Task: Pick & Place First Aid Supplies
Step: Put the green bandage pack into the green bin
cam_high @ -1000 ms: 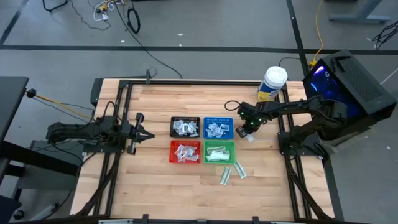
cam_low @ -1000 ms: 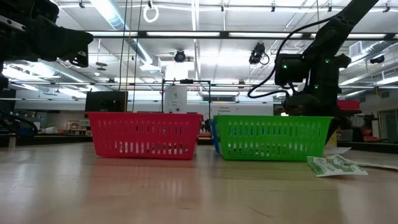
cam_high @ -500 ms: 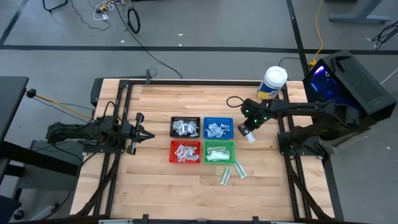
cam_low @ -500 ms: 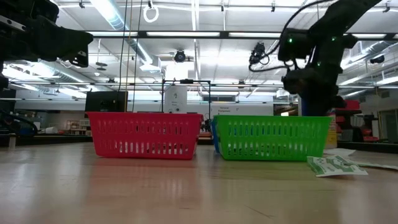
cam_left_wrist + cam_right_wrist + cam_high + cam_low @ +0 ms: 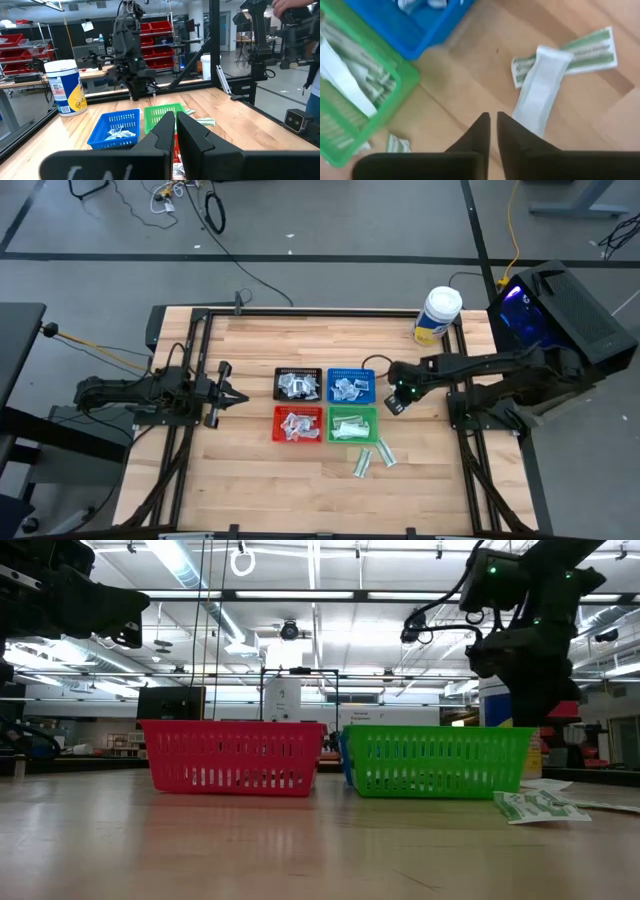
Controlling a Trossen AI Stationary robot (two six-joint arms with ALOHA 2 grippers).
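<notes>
My right gripper [image 5: 393, 404] hangs above the wood just right of the blue tray [image 5: 350, 385] and green tray [image 5: 352, 425]. It points steeply down and is shut, with nothing between its fingers [image 5: 493, 120]. Below it a plain white packet [image 5: 540, 92] lies slantwise over a white-and-green packet [image 5: 580, 52] on the table. Two more white-and-green packets [image 5: 372, 457] lie on the table near the green tray. All four trays hold packets. My left gripper [image 5: 235, 395] waits at the table's left, level and shut.
The black tray [image 5: 298, 385] and red tray [image 5: 298, 424] stand left of the blue and green ones, all four close together. A white jar with a yellow label [image 5: 437, 315] stands at the far right. Bare wood lies near the table's front edge and at the left.
My right gripper has risen from low behind the green tray and swung toward the table's near edge, rolling a little. The packets and trays lie as before.
</notes>
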